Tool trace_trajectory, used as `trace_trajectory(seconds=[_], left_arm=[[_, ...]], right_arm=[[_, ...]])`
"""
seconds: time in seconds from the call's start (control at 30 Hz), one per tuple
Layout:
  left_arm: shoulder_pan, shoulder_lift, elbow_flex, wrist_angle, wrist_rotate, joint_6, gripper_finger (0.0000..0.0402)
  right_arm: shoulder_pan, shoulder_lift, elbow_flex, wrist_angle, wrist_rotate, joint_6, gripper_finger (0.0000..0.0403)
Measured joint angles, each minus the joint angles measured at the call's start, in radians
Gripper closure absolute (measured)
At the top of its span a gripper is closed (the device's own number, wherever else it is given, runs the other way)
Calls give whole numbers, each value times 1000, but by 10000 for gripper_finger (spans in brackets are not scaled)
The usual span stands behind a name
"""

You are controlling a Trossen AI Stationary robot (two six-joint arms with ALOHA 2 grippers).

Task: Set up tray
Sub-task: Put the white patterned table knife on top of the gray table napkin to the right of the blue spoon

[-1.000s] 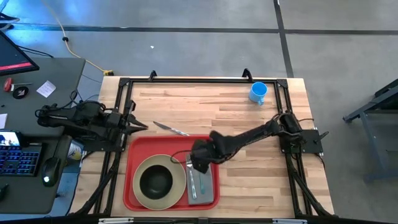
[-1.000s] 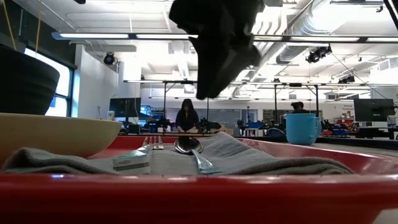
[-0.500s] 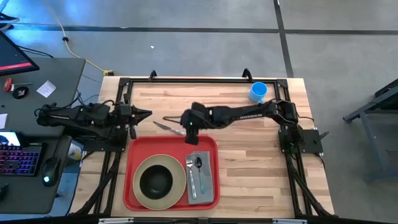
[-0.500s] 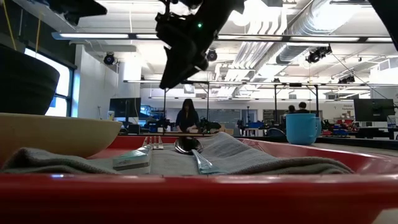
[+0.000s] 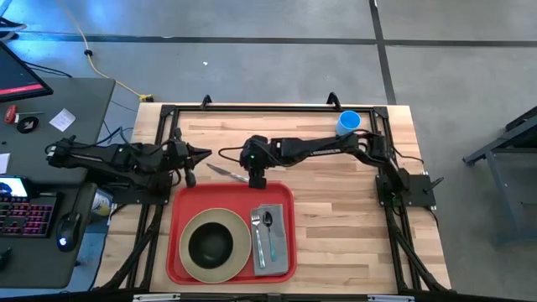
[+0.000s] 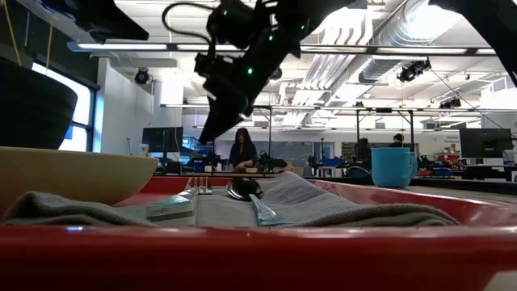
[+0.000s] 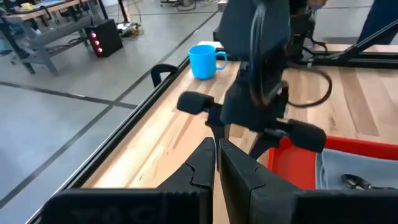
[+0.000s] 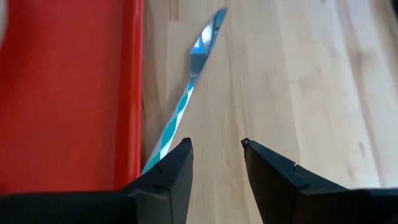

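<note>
left claw [image 5: 204, 153]: parked over the tabletop's left side, fingers slightly apart, holding nothing as far as I can see. Just waiting.
knife [image 5: 228, 174]: lying bare on the wood just past the tray's far edge, near the middle of that edge. Long axis runs slanted, roughly along that far rim, one end tipped toward the left arm. In the right wrist view it sits right beside the red rim [image 8: 132, 93], not on it.
right claw [image 5: 258, 179]: reached across the tabletop, hanging just off the knife's right end, fingers spread with nothing between them. This arm looks like the nearer one to that end, so my guess is it goes for the knife, and it has to shift a bit left to straddle it.
tray [image 5: 180, 201]: near edge of the tabletop, left of middle.
on the tray: one plate [image 5: 242, 247] with one bowl [image 5: 210, 243] on it, one napkin [image 5: 281, 252] carrying one fork [image 5: 258, 239] and one spoon [image 5: 268, 228].
cup [image 5: 348, 122]: one, blue, far right corner, well apart from everything.
counts: one of each thing, knife and cup not on the tray yet.
</note>
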State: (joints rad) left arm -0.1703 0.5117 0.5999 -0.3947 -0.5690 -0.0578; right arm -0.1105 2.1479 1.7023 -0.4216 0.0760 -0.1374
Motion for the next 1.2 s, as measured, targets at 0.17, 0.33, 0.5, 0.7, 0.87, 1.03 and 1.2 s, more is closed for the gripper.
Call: trace_trajectory(seconds=[0.17, 0.33, 0.5, 0.7, 0.87, 1.03, 1.2], left_arm=[[0, 1, 0, -6, -1, -2, 346], [0, 3, 0, -47, 9, -53, 346], [0, 3, 0, -65, 10, -79, 346], [0, 3, 0, -70, 10, -79, 346], [0, 3, 0, -80, 11, -78, 346], [0, 3, 0, -79, 7, -60, 346], [0, 3, 0, -78, 1, -37, 346]], right_arm=[[-15, 47, 0, 52, -82, 50, 265], [-4, 116, -1, 93, -74, 28, 265], [2, 132, -1, 111, -90, 33, 265], [2, 139, 0, 145, -85, 28, 265], [-7, 179, 3, 168, -116, 26, 265], [-27, 191, 3, 174, -164, 25, 265], [-50, 192, 3, 135, -140, -21, 265]])
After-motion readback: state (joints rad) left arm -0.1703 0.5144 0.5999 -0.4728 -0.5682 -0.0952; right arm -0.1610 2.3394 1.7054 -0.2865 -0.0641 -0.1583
